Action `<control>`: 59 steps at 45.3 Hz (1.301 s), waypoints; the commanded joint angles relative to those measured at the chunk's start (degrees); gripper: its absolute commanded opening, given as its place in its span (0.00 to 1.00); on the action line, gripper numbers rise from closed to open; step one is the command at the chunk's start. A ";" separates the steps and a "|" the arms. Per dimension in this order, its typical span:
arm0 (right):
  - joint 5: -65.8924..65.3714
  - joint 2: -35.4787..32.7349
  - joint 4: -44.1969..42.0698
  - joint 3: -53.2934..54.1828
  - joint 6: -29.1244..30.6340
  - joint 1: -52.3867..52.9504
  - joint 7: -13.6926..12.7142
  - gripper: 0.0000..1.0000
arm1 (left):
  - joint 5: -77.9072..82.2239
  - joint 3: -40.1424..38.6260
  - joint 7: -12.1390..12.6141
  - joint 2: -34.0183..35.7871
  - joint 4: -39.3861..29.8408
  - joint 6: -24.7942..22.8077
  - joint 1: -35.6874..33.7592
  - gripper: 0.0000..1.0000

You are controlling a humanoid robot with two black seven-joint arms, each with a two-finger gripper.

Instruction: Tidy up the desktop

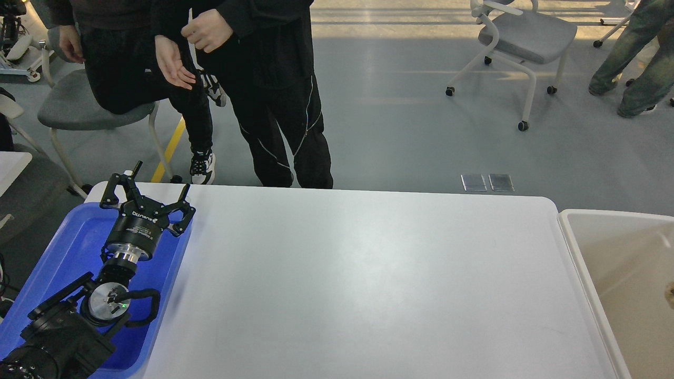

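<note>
The desktop (368, 279) is a wide white tabletop with rounded corners, and its surface shows nothing lying on it. My left gripper (150, 185) is open and empty. It hovers over the far end of the blue tray (68, 247) at the table's left edge, fingers pointing away from me. My right arm and its gripper are out of view.
A cream bin with a white rim (621, 273) stands at the table's right edge, with a small tan object (670, 295) at the frame's edge inside it. Two people in black (274, 79) stand just behind the far edge. Chairs (521, 37) stand further back.
</note>
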 commanded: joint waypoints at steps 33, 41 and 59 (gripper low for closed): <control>0.98 7.70 -8.78 5.76 0.45 2.50 -0.31 0.99 | 0.00 0.00 0.00 0.00 0.00 0.00 -0.02 1.00; 0.98 7.70 -8.86 5.32 0.45 2.67 -0.31 1.00 | 0.09 0.09 0.00 0.00 0.00 0.00 -0.02 1.00; 0.98 7.61 -8.86 5.59 0.45 2.94 -0.31 1.00 | 0.09 0.00 0.00 0.00 0.00 0.00 -0.02 1.00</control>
